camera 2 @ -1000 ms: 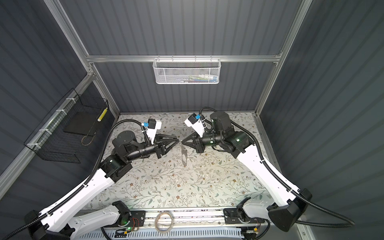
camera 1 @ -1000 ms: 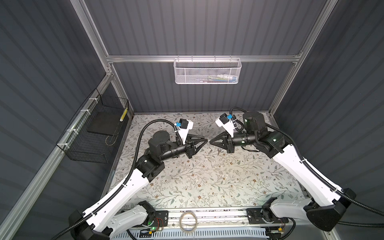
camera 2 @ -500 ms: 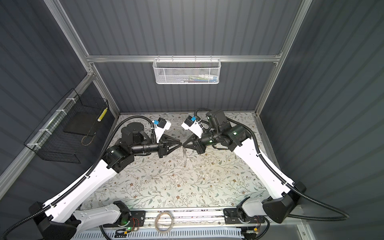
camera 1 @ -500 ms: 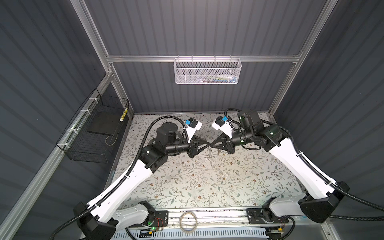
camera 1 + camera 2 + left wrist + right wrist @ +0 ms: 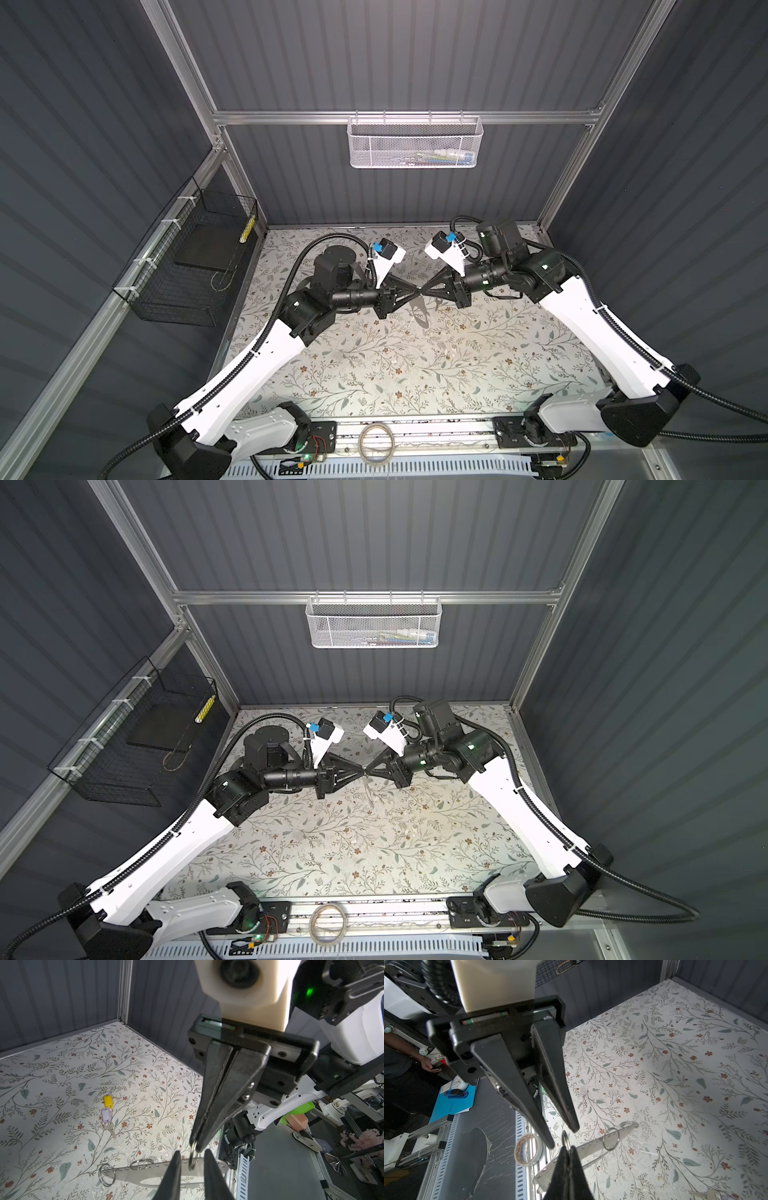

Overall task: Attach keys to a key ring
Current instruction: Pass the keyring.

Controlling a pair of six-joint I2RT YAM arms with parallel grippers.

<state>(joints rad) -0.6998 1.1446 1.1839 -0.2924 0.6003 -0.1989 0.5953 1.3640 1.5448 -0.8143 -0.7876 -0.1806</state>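
My right gripper [image 5: 568, 1150] is shut on a small split ring [image 5: 565, 1138] at the end of the key ring [image 5: 593, 1148]. The key ring is a flat grey metal loop that hangs tilted above the floral table, with two more small rings on it. My left gripper [image 5: 192, 1152] meets it tip to tip and is open, one finger on each side of that small ring without touching it. In both top views the grippers [image 5: 415, 293] [image 5: 424, 289] touch noses over the back middle of the table. The keys lie together on the table, one with a yellow head [image 5: 108, 1100] and one with a lilac head [image 5: 106, 1114].
A tan tape roll [image 5: 376, 442] lies on the front rail between the arm bases. A white mesh basket [image 5: 415, 143] hangs on the back wall. A black wire basket [image 5: 191, 257] hangs on the left wall.
Both arms have moved only a little, and the gripper tips are still close together. The left gripper's jaws have narrowed around the small ring. The right gripper stays shut.
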